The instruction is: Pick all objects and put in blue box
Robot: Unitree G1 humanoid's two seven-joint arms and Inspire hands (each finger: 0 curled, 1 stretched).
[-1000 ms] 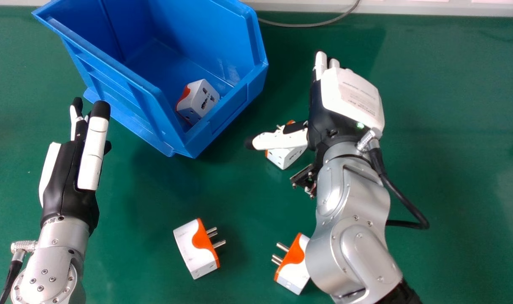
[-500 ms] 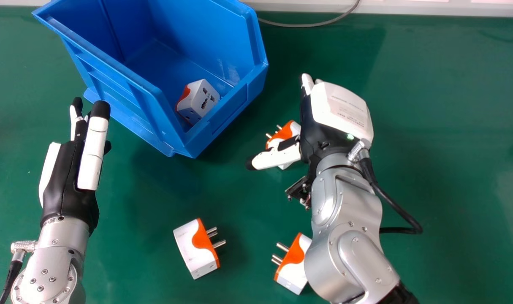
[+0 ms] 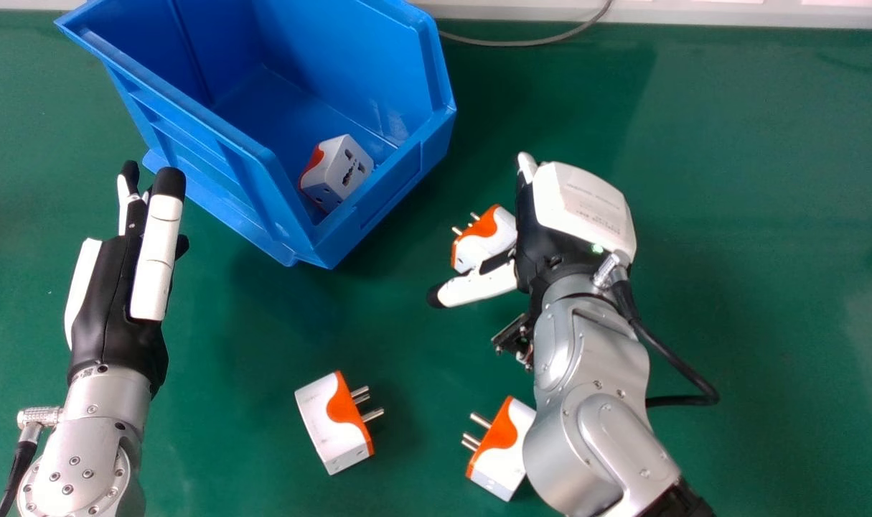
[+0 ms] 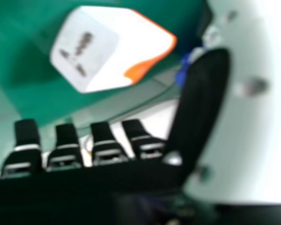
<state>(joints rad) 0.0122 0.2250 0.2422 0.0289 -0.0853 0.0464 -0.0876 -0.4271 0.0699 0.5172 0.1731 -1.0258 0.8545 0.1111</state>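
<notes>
Four adapters [image 3: 326,425], one box [image 3: 349,50] (and one grey cable [image 3: 529,44]).

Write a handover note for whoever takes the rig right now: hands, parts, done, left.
Left hand: open, empty, left of the work.
Right hand: open, nothing gripped; far adapter sits by its thumb, contact unclear.
Near adapters: one lies mid-table, another by the right forearm, which partly covers it.
Done: one adapter in the blue box.
Left: three adapters on the table to box; the far one looks like the likely next pick.
</notes>
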